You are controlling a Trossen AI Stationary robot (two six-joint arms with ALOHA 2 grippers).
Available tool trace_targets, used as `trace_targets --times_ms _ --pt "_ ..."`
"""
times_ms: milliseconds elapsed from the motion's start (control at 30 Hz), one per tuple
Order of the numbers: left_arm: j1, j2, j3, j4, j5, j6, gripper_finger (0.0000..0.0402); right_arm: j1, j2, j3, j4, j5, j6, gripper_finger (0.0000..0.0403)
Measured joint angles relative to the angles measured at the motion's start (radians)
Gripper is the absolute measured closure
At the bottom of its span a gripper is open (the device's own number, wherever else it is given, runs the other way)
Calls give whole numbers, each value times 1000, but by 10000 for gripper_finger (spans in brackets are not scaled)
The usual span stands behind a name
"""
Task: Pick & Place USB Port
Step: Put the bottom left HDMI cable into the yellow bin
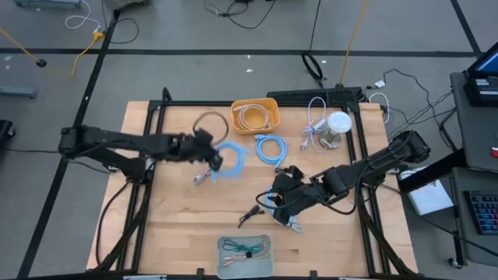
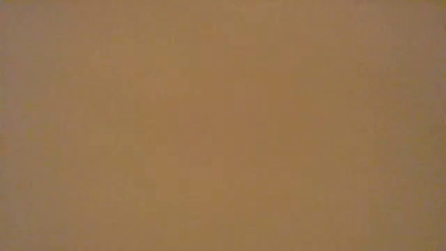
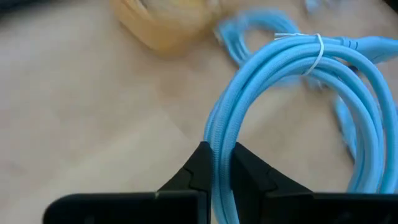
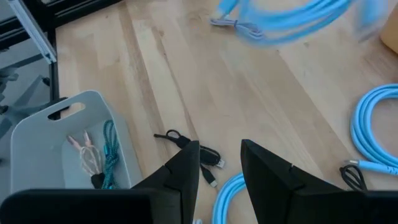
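The blue coiled cable (image 3: 292, 68) is the thing I have in hand: my left gripper (image 3: 217, 165) has its jaws pinching the bundled turns of the coil, and in the high view the loop (image 1: 228, 161) hangs from that gripper (image 1: 208, 158) near the middle of the surface (image 1: 179, 225), its plug end trailing toward the wood. A thin white tie binds the coil's turns together.

I judge this to be the carry step: the grasp is made, and the placing is not yet done. Which bin is meant I cannot tell from here. The yellow bin (image 1: 255, 115) lies just beyond the coil at the far side with a pale cable already in it; the grey tray (image 1: 244, 253) sits at the near edge holding small cords.

My right gripper (image 4: 219, 163) hovers well clear of the surface, jaws spread and holding nothing, above a small black cable (image 4: 199, 152) and beside another blue coil (image 4: 373, 134). A third blue coil (image 1: 270, 148) lies between the two arms.

The next move calls for keeping the pinch firm, lifting high enough that the dangling loop and plug clear the bin wall, and releasing only once the whole coil is over the bin. The low view shows nothing but a flat tan blank.
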Motion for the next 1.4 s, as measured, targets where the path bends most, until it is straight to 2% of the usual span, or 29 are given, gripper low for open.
trace_targets --times_ms 100,200,333,600,800,1033,1200,1400 --pt "109 20 104 -86 -2 117 370 -9 0 -9 4 0 0 293" --pt "211 97 241 -136 -1 233 370 -24 0 -18 4 -2 -10 293" --pt "337 235 420 -192 82 377 370 -56 -4 -19 -5 2 -33 293" --pt "431 504 690 -271 123 530 370 -134 -73 -18 -14 2 -166 293" --pt "437 637 795 -286 148 583 370 -173 -177 -19 -98 82 -241 293" --pt "452 717 921 -314 140 696 370 -198 -263 -19 -109 154 -266 293" --pt "501 742 984 -326 173 757 370 -210 -270 -19 -109 155 -266 293" --pt "580 752 987 -327 260 802 370 -217 -257 -19 -102 157 -265 293"
